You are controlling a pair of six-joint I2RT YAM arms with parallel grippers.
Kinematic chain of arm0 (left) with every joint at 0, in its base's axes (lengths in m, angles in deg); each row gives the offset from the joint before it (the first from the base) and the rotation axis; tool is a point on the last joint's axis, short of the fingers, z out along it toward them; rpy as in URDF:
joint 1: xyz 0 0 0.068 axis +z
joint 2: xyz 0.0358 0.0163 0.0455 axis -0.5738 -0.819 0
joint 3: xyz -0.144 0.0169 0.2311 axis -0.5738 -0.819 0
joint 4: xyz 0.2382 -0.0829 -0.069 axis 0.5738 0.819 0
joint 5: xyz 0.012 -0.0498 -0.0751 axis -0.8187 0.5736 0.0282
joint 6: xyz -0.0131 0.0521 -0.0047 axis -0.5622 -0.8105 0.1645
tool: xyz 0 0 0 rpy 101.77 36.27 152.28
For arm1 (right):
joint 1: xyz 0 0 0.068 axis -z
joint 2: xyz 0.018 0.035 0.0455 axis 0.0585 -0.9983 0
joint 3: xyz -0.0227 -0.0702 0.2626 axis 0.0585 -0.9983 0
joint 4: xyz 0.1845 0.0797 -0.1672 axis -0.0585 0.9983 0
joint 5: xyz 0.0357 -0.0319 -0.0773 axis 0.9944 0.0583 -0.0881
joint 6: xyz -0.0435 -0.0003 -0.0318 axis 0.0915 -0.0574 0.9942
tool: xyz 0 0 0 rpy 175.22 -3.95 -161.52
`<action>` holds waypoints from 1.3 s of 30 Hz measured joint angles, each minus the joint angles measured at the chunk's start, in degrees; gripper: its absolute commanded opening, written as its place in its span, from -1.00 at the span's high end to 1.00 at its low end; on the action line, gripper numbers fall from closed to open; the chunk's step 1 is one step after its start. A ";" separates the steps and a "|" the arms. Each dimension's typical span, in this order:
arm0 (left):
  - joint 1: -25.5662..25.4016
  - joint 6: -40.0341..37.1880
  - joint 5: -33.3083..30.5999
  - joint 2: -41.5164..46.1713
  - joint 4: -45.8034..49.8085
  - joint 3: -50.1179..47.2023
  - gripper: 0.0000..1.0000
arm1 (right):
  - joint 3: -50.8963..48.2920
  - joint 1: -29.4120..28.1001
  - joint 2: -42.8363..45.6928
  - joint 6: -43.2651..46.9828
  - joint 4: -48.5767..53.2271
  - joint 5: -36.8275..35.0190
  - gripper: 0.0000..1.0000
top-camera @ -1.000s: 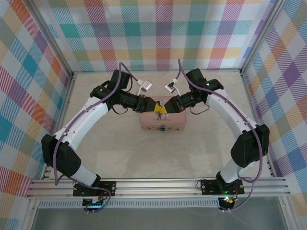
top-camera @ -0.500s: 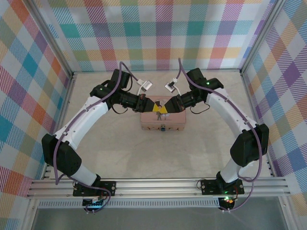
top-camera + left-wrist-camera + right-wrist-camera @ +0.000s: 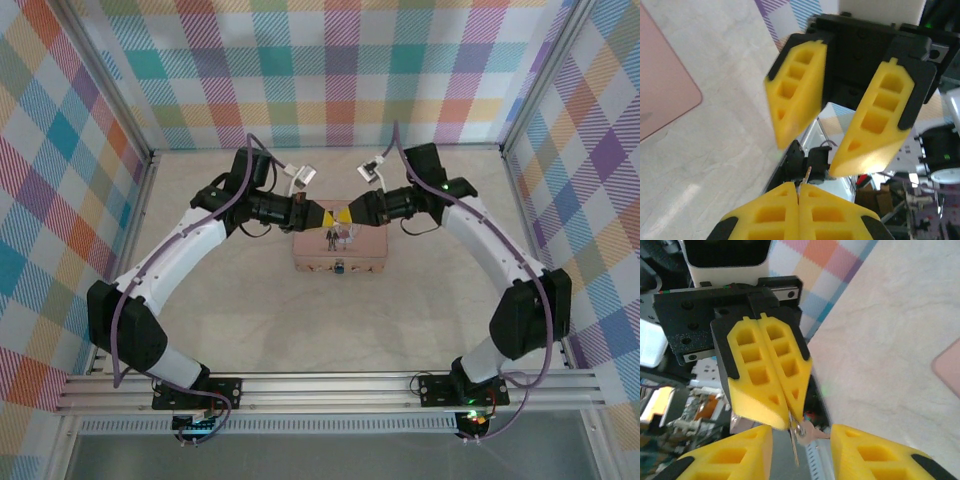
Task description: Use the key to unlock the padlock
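Observation:
Both grippers meet tip to tip above the pink tin (image 3: 365, 248). My left gripper (image 3: 328, 215) (image 3: 798, 188) is shut on the key (image 3: 807, 175), whose thin metal tip pokes out between its yellow fingers. In the right wrist view the key ring and keys (image 3: 807, 431) dangle from the left gripper's closed fingertips (image 3: 771, 390). My right gripper (image 3: 346, 214) (image 3: 801, 435) is open, its fingers either side of the hanging keys and not touching them. The tiny blue padlock (image 3: 341, 266) sits on the tin's near side, below the grippers.
Plaid walls (image 3: 60, 200) enclose the beige table on three sides. An aluminium rail (image 3: 320, 385) with both arm bases runs along the near edge. The tin's pink corner (image 3: 660, 100) lies left of my left gripper.
The left gripper has closed on the key. The right gripper has opened, let go of it and drawn back slightly, so the keys now hang from the left gripper.

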 measured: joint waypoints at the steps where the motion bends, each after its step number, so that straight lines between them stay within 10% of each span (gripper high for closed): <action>1: 0.00 2.32 -1.20 0.74 -2.86 -1.62 1.00 | -2.12 0.37 1.44 -2.97 -3.67 -1.51 0.19; 17: -5.38 27.36 -23.50 10.40 -39.12 -21.14 1.00 | -29.38 -4.48 13.14 -36.61 -54.18 -25.97 0.28; 39: -7.58 29.62 -28.28 12.74 -46.38 -21.40 1.00 | -29.44 -5.86 13.00 -43.82 -68.74 -28.33 0.41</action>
